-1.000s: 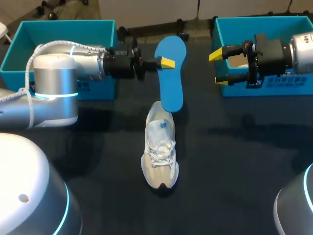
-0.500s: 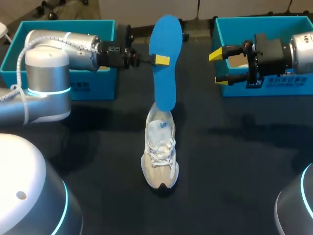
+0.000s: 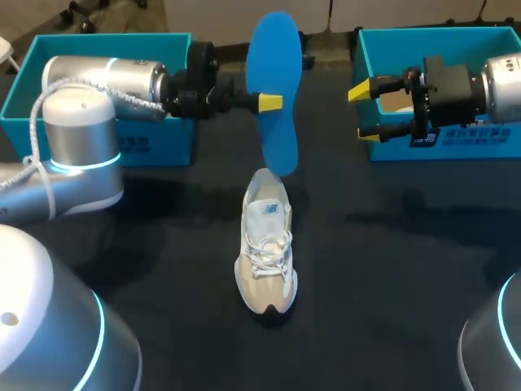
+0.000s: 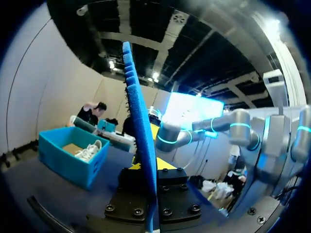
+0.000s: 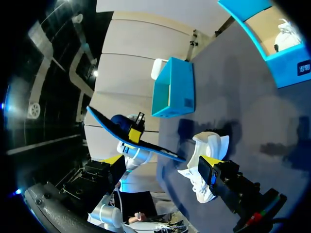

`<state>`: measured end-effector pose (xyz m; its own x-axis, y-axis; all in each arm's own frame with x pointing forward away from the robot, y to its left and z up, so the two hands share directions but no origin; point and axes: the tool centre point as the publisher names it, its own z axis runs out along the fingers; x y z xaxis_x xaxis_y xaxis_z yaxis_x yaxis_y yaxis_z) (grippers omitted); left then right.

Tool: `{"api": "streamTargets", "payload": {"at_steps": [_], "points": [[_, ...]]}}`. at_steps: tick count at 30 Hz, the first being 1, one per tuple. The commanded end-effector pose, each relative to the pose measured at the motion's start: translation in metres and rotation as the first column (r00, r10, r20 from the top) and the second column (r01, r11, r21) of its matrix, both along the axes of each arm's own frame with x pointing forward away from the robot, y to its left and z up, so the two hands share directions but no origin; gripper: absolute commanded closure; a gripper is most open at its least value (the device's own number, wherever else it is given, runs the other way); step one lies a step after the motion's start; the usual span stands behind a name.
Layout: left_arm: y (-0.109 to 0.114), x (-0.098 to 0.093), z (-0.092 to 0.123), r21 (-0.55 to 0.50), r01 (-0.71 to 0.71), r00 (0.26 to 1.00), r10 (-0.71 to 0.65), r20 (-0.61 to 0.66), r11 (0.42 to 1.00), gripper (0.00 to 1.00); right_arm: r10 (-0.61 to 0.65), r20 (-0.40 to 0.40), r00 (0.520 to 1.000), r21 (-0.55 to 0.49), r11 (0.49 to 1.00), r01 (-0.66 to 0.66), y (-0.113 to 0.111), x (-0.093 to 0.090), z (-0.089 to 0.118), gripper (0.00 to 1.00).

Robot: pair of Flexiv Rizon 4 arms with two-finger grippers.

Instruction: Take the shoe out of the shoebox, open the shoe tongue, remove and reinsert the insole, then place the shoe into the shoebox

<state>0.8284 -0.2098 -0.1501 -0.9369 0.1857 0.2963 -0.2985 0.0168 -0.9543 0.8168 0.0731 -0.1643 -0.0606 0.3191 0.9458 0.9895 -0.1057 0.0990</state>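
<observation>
Head view: blue insole (image 3: 273, 90) pinched upright in left gripper (image 3: 270, 102), at 12 o'clock of the white shoe (image 3: 266, 248), toe to 6 o'clock on the table (image 3: 391, 269). Right gripper (image 3: 366, 110) spread wide and empty at 2 o'clock, by the right shoebox (image 3: 440, 37). Left wrist view gives the insole edge-on and a second shoe (image 4: 88, 151) in that box. From above, far fingertip hidden behind insole; insole-to-heel contact impossible to judge.

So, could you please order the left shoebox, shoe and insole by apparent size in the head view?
Left shoebox: largest.
Shoe and insole: alike; the insole is held up nearer the camera, so unranked.
</observation>
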Motion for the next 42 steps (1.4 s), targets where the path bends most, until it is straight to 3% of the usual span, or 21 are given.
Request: {"api": "streamTargets", "payload": {"at_steps": [1,6,25,29,31,36,37,42], "points": [[-0.001,0.000,-0.001,-0.008,0.022,0.805,-0.013,0.593,1.000,1.00,-0.001,-0.001,1.000,-0.001,1.000,0.001,0.001,0.001,0.000,0.00],[0.000,0.003,0.001,-0.080,-0.003,0.622,0.064,0.780,0.997,1.00,-0.001,-0.001,1.000,-0.001,1.000,0.001,0.001,0.001,0.000,0.00],[0.001,0.003,0.001,-0.081,-0.016,0.609,0.074,0.790,0.997,1.00,-0.001,-0.001,1.000,-0.001,1.000,0.001,0.001,0.001,0.000,0.00],[0.004,0.006,0.002,-0.098,0.008,0.449,0.084,0.890,0.995,1.00,-0.001,-0.001,1.000,-0.001,1.000,0.001,0.001,0.001,0.000,0.00],[0.005,0.007,0.004,-0.117,0.015,0.427,0.100,0.899,0.993,1.00,-0.001,-0.001,1.000,-0.001,1.000,0.001,0.001,0.001,0.000,0.00],[0.006,0.009,0.005,-0.113,0.038,0.194,0.104,0.976,0.993,1.00,-0.001,-0.001,1.000,-0.001,1.000,0.001,0.001,0.001,0.000,0.00],[0.006,0.009,0.005,-0.109,0.041,0.116,0.103,0.988,0.993,1.00,-0.001,-0.001,1.000,-0.001,1.000,0.001,0.001,0.001,0.000,0.00],[0.007,0.011,0.003,-0.123,0.024,-0.077,0.125,0.989,0.992,1.00,-0.001,-0.001,1.000,-0.001,1.000,0.001,0.001,0.001,0.000,0.00]]}}
